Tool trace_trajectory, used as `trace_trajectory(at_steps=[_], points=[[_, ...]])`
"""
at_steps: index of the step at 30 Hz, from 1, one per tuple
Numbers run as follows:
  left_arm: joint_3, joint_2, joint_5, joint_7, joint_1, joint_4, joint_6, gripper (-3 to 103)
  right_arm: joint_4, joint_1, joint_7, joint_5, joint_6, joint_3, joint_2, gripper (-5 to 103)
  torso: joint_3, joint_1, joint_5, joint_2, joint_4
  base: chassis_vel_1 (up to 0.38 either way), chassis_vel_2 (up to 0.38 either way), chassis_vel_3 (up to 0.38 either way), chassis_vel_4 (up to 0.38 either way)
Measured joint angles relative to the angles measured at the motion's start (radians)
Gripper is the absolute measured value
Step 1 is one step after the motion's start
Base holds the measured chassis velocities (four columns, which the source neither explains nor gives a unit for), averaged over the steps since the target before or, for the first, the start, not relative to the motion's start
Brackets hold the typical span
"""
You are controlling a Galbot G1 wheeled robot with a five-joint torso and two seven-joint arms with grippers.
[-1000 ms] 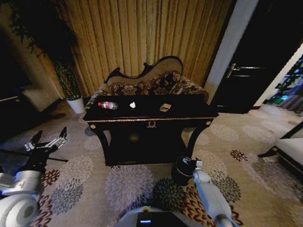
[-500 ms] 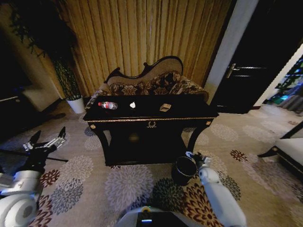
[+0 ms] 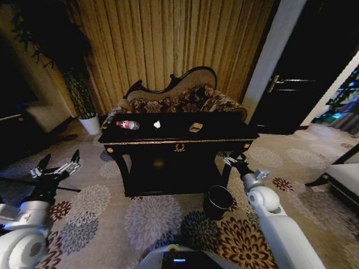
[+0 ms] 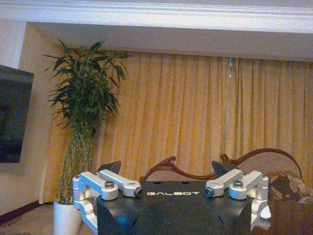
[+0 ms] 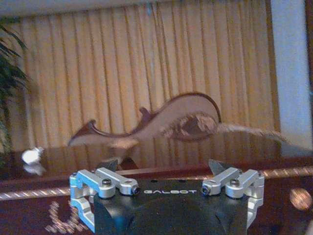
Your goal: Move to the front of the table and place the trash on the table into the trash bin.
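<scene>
The black table (image 3: 224, 136) with gold trim stands straight ahead. On its top lie a clear bottle (image 3: 128, 124) with a red cap at the left, a white paper wad (image 3: 157, 124) in the middle and a small tan box (image 3: 195, 127) to the right. The dark round trash bin (image 3: 218, 200) sits on the carpet by the table's front right leg. My right gripper (image 3: 231, 159) hangs open above the bin, just higher than the table's front edge. In the right wrist view that gripper (image 5: 165, 165) faces the tabletop (image 5: 205, 147) and the paper wad (image 5: 32, 155). My left gripper (image 3: 59, 158) is open, left of the table.
A patterned curved-back sofa (image 3: 185, 98) stands behind the table against gold curtains. A white plant pot (image 3: 90, 124) sits at the back left, a dark door (image 3: 297, 84) at the right. Flowered carpet (image 3: 151, 216) lies open before the table.
My right arm has risen from beside the bin's rim to just higher than the table's front edge. The left arm has barely moved.
</scene>
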Motion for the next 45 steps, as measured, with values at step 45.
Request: trace_trajectory(at_steps=[45], points=[[-0.001, -0.011, 0.002, 0.006, 0.003, -0.001, 0.004, 100, 0.110, -0.004, 0.011, -0.003, -0.037, -0.029, 0.004, 100, 0.000, 0.000, 0.0000, 0.000, 0.0000, -0.045, 0.044, 0.042, -0.043]])
